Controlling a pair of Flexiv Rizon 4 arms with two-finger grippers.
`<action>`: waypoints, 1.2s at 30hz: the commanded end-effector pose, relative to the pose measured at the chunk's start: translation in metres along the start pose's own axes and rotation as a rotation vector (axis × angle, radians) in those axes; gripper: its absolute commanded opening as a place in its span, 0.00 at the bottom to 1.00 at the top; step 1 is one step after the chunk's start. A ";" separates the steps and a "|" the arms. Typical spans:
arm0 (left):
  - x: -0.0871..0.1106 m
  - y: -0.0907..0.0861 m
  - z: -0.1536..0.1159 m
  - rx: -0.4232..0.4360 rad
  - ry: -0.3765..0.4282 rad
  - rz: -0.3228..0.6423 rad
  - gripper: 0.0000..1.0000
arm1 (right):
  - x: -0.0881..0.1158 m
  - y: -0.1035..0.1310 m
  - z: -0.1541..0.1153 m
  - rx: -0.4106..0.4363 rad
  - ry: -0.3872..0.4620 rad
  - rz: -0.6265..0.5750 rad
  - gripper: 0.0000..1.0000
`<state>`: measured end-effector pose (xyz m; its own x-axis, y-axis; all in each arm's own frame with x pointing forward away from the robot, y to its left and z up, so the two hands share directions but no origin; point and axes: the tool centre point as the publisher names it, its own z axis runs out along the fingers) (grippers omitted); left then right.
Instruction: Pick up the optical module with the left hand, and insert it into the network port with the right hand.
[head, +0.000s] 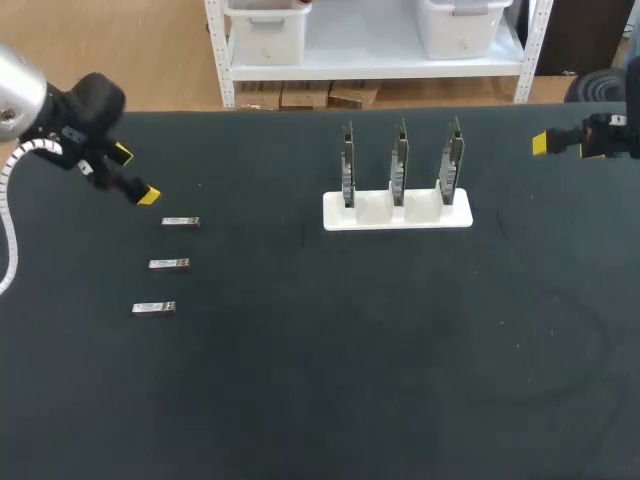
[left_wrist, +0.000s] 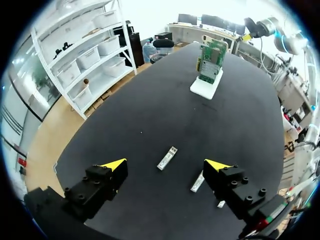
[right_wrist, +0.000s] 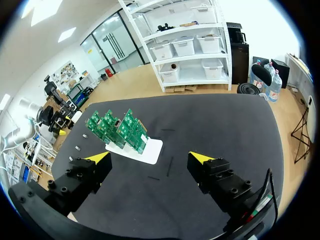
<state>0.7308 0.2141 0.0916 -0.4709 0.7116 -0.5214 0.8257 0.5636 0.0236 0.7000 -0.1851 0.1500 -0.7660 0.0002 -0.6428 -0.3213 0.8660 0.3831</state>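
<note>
Hovering well left of the white stand, the left gripper tilts down toward the table, its fingers spread wide and empty. Three optical modules lie flat in a column on the stand's left, nearest that gripper. Right of the stand, the right gripper hangs at a slant, fingers apart and empty. The stand holds three green circuit boards upright, side by side.

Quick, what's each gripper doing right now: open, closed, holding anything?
Left gripper: open, holding nothing.
Right gripper: open, holding nothing.
</note>
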 end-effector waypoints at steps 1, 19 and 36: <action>0.002 0.004 0.002 0.025 -0.015 0.001 1.00 | 0.000 0.000 0.000 0.000 0.000 0.000 1.00; 0.003 0.007 0.000 -0.106 0.071 0.297 1.00 | 0.000 0.000 0.000 0.000 0.000 0.000 1.00; 0.010 -0.008 0.025 -0.041 0.390 0.512 1.00 | 0.000 0.000 0.000 0.000 0.000 0.000 1.00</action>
<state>0.7143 0.2133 0.0664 -0.0834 0.9828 -0.1650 0.9617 0.1227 0.2450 0.7000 -0.1851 0.1500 -0.7660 0.0002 -0.6428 -0.3213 0.8660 0.3831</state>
